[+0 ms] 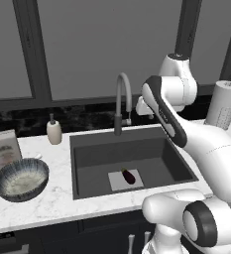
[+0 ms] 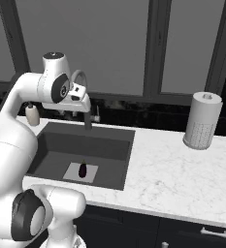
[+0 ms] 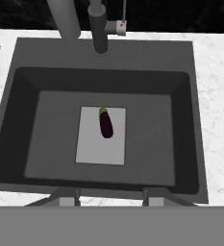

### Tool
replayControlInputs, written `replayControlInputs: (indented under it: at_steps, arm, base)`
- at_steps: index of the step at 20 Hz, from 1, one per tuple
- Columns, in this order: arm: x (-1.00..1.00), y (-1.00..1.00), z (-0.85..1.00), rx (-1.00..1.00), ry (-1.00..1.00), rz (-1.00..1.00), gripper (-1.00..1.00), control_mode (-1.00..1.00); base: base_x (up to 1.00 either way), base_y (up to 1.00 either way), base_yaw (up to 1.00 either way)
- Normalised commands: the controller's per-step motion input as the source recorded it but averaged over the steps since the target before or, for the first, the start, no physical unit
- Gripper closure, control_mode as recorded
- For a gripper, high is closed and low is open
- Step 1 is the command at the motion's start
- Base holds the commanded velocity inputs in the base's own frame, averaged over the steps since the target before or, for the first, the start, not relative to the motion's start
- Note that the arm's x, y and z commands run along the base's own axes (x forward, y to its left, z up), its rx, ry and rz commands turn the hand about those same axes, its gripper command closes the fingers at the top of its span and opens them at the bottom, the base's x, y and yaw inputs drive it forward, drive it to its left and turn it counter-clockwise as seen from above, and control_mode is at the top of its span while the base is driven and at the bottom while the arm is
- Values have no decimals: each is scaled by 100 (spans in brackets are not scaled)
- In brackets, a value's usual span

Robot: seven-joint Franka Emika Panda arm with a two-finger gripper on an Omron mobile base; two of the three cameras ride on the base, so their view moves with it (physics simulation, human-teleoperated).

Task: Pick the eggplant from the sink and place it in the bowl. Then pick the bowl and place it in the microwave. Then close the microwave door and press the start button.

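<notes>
Where it lies, eggplant looks dark purple.

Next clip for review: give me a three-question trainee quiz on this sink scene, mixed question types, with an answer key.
1. True or false: the eggplant already lies in the bowl.
2. Multiple choice: what does the eggplant lie on? A) the marble counter B) a pale square patch on the floor of the sink C) the bowl's rim
3. Fill in: in the left base view, the bowl stands on the counter to the ___ of the sink.

Key
1. False: it is in the sink, with the gripper above the basin and holding nothing.
2. B
3. left
</notes>
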Motion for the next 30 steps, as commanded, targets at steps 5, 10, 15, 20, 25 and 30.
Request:
replayControlInputs:
  at_steps: [5, 10, 15, 20, 25, 30]
  arm:
    - [-4, 0, -8, -2, 7, 0, -100, -100]
    - [-21, -3, -34, 6, -2, 17, -100, -100]
    - [-2, -30, -98, 28, -1, 35, -100, -100]
    - [33, 0, -100, 5, 0, 34, -100, -100]
    - [16, 3, -100, 3, 0, 11, -100, -100]
    - [0, 0, -100, 7, -4, 2, -100, -100]
  base:
    - [0, 0, 0]
    - [0, 0, 0]
    - [0, 0, 0]
    - [0, 0, 0]
    - [0, 0, 0]
    - [0, 0, 0]
